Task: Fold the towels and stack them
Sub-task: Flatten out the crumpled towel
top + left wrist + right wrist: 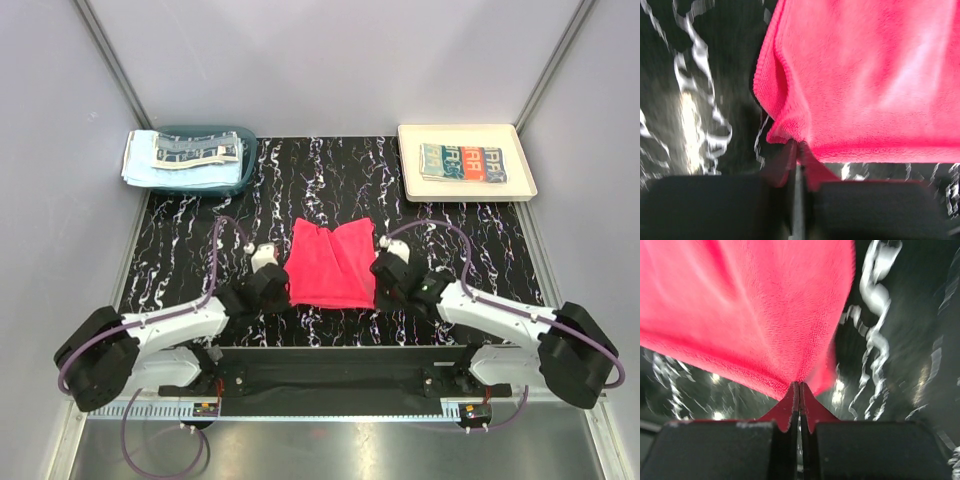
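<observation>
At the near edge of the black marbled table (330, 180), the two arms reach forward from their bases and meet the red-pink towel (332, 262) at its closest corners. The left gripper (272, 283) sits at the towel's near-left corner; in the left wrist view the left gripper (796, 150) has its fingers pressed together, with a small nub of the red-pink towel (865, 75) pinched between them. The right gripper (385, 275) sits at the near-right corner, and in the right wrist view the right gripper (799, 390) is likewise closed tight on a point of the red-pink towel (740, 305), the cloth fanning out from the tips. In both wrist views the marbled surface shows under the cloth's near edge. The towel itself lies mid-table between the grippers, its far edge uneven with a dip in the middle. Farther back on the left stands a teal basket (243, 172) with a light blue towel (140, 165) draped over its left side and a patterned towel (195, 150) on top. Far right, a cream tray (460, 190) holds a folded patterned cloth (463, 162).
</observation>
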Motion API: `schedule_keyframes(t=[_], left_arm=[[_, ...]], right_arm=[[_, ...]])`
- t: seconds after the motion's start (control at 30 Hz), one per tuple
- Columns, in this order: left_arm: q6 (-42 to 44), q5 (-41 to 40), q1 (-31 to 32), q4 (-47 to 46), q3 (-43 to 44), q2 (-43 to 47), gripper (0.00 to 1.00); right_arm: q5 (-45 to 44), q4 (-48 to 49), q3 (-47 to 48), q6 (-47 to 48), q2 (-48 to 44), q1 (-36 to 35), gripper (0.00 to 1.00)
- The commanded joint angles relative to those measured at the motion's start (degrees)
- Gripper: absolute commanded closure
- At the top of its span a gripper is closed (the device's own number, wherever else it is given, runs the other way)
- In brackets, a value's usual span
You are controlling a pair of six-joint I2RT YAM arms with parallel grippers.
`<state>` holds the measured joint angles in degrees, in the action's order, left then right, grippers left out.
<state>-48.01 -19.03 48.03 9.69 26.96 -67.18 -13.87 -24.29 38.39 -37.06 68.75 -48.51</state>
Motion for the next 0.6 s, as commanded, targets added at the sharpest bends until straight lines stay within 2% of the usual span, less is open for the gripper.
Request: schedule_keyframes(t=[0.0,0.03,0.1,0.13,0.17,0.27,0.4,0.57], left_arm=[[-3.3,-1.6,0.1,-0.8,-2.7,3.3,0.8],[-3.3,-1.9,0.2,-0.2,-3.4,4.7,0.69],[-3.1,-2.5,0.2,0.9,-3.5,6.3,0.61],[-3.0,-2.7,0.3,1.6,-3.2,8.0,0.56],[-2.9,-3.5,0.2,2.5,-3.0,8.9,0.51],[-1.7,-4.2,0.3,5.9,-1.8,11.7,0.5],[-1.7,-3.1,0.3,6.7,-1.4,11.0,0.6],[-1.3,-1.2,0.3,3.0,-2.7,7.6,0.59]], right_arm=[[3.6,5.2,-4.4,-3.8,0.1,-1.5,0.95],[3.1,5.8,-4.9,-4.7,0.2,-1.8,0.91],[2.7,6.0,-6.0,-5.0,-0.3,-1.9,0.86],[2.4,6.1,-6.1,-5.2,-1.7,-1.9,0.77],[1.5,5.9,-6.4,-5.6,-2.6,-1.9,0.72],[-0.6,5.1,-7.6,-7.0,-7.6,-1.9,0.62],[-4.1,2.3,-9.0,-9.4,-11.5,-2.0,0.61],[-5.5,0.7,-9.6,-12.8,-9.6,-1.9,0.62]])
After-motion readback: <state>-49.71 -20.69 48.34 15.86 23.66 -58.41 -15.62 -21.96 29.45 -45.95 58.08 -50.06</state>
